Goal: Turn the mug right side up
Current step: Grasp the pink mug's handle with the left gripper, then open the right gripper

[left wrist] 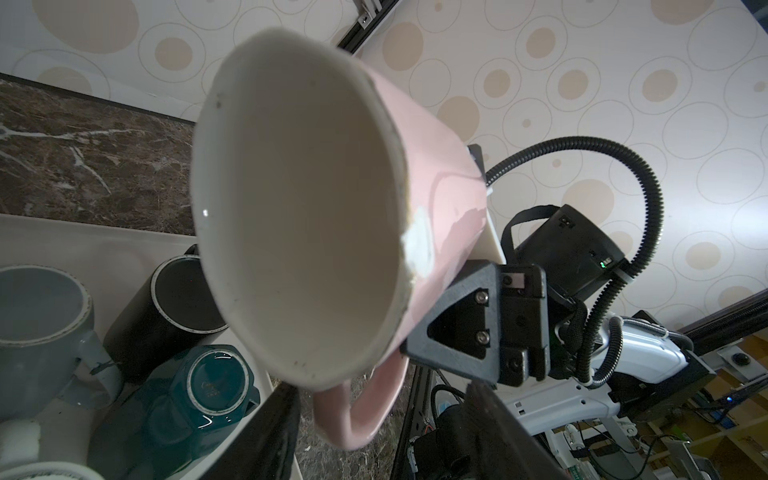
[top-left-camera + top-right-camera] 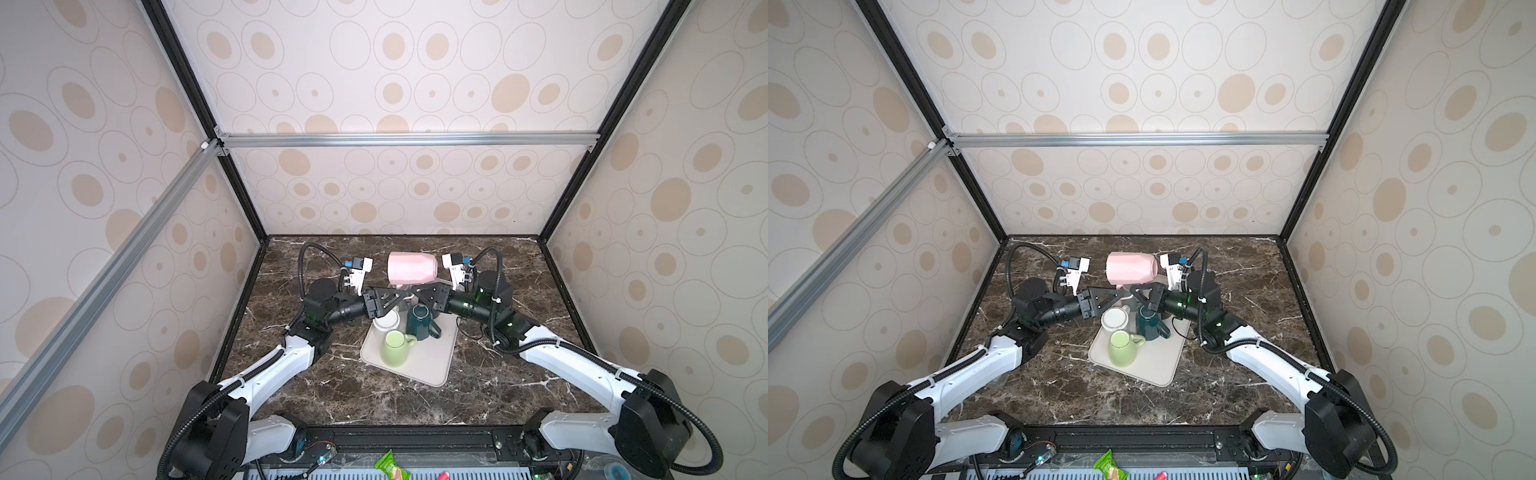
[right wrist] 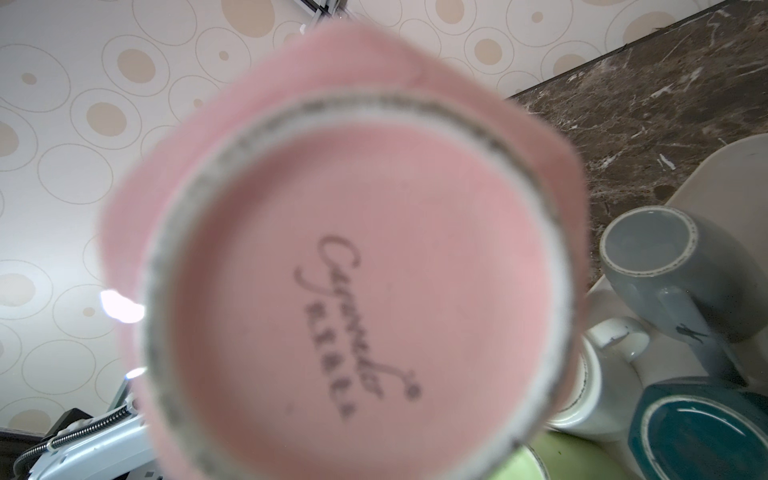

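mug in hand is the pink mug [image 2: 412, 268]: off the tray, up in the air over its far end, lying on its side in both top views, mouth toward the left arm, foot toward the right arm, handle [image 1: 361, 415] hanging down. left wrist view looks straight into the white inside; right wrist view is filled by the glazed foot with a script mark. right pincer [image 2: 419, 293] is pressed together on the pink mug at the handle root, as far as the left wrist view shows, and carries it. left pincer [image 2: 400, 296] is spread, its fingers [image 1: 274, 436] standing either side of the handle loop with counter showing in the gaps, so no contact seen. judgement: roughly half the turn done, mouth neither down nor up; remaining: finish the rotation to mouth-up, likely with a regrip between arms, set it down, let go. below, the beige tray [image 2: 424, 368] holds a light green mug [image 2: 395, 347] mouth-down, a teal mug [image 2: 420, 322] and a grey mug [image 1: 41, 307] showing their feet, a black mug [image 1: 183, 295] and a white mug [image 2: 386, 322] whose pose i cannot settle. tray sits askew on a dark brown marbled counter [image 2: 332, 395]. room: closed booth, cream walls [image 2: 415, 83] printed with tan ovals, aluminium rail [image 2: 407, 139] across the back, black corner posts [image 2: 237, 189].
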Available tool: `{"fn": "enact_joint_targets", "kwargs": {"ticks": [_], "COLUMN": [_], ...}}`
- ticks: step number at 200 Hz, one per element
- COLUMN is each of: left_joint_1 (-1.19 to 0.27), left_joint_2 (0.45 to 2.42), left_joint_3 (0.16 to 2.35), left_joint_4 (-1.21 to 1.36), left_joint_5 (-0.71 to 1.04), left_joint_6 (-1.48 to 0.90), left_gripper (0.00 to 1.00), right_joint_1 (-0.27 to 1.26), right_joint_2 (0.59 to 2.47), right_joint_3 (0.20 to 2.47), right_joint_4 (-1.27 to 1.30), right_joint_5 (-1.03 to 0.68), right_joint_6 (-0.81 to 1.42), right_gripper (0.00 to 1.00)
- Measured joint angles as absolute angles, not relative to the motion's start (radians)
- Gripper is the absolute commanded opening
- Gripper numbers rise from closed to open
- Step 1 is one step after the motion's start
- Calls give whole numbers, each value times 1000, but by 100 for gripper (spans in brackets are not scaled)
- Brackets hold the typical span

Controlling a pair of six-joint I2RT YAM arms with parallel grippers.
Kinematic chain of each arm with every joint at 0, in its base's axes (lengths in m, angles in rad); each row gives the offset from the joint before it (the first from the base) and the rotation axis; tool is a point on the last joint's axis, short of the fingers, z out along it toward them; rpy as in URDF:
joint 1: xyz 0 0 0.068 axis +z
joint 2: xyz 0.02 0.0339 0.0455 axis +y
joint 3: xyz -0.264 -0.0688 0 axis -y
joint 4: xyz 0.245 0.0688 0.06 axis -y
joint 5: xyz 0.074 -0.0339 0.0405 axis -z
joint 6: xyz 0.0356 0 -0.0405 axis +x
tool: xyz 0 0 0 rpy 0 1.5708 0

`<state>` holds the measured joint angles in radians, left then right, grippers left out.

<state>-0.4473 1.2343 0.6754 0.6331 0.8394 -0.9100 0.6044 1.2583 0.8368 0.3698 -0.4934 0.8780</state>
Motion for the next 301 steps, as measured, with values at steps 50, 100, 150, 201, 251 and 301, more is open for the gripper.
{"fn": "enact_joint_targets", "kwargs": {"ticks": [50, 100, 150, 201, 251, 301], "left_joint_1": [-450, -454, -463, -461, -462, -474], "left_joint_2": [1282, 1303, 1309, 1313, 1311, 1265], "left_joint_3": [675, 676, 676, 676, 676, 679], "left_joint_4": [695, 727, 732, 723, 708, 577], "left_joint_5": [847, 856, 866, 859, 851, 783], "left_joint_6": [-957, -991, -999, -1003, -987, -907], "left_gripper": [55, 44, 42, 9, 0, 0], "right_joint_1": [604, 602, 601, 600, 595, 596], "right_joint_2": [1258, 1258, 1262, 1277, 1279, 1279], "right_joint_3": [819, 813, 813, 813, 812, 812], "right_joint_4": [375, 386, 394, 433, 427, 387], "right_joint_5": [-502, -515, -538, -567, -577, -581], "right_joint_6": [878, 878, 878, 878, 868, 855], "right_gripper": [0, 0, 0, 0, 0, 5]}}
